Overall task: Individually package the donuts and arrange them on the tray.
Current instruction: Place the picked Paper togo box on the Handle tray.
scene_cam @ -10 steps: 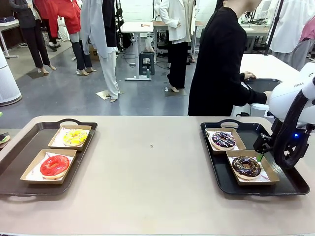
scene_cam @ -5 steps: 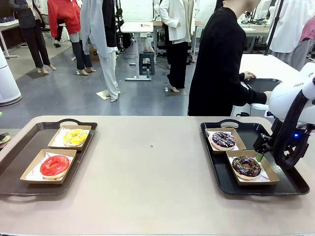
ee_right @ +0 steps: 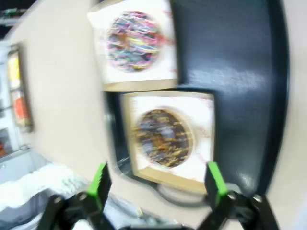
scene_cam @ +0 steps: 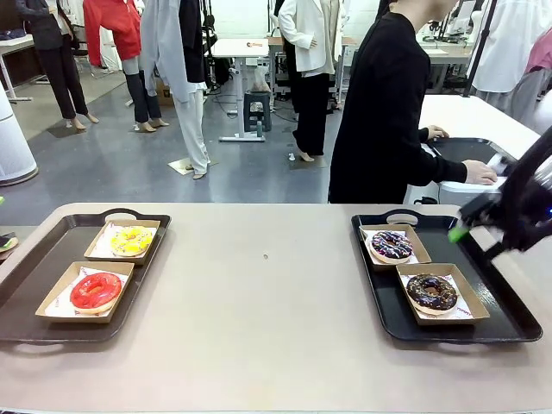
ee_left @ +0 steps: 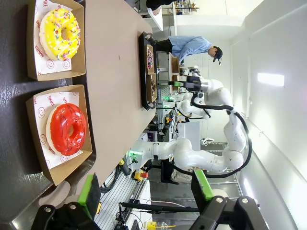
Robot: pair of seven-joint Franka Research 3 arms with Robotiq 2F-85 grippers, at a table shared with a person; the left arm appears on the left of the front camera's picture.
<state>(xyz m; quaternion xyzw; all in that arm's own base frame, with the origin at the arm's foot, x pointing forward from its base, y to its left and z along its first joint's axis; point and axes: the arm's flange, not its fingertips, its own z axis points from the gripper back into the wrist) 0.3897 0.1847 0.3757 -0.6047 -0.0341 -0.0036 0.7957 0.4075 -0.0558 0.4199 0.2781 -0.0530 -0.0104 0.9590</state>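
Brown paper-lined boxes each carry one donut, so every piece is packed alone and sits flat on a tray. I count four donuts, four boxes, two trays. At left of the frame the yellow donut [scene_cam: 131, 240] and red donut [scene_cam: 96, 290] lie on the left tray [scene_cam: 26, 293]. At right the purple donut [scene_cam: 392, 245] and chocolate donut [scene_cam: 431, 292] lie on the right tray [scene_cam: 504, 315]. The right gripper [ee_right: 157, 184] and left gripper [ee_left: 146, 189] have fingers wide, holding nothing.
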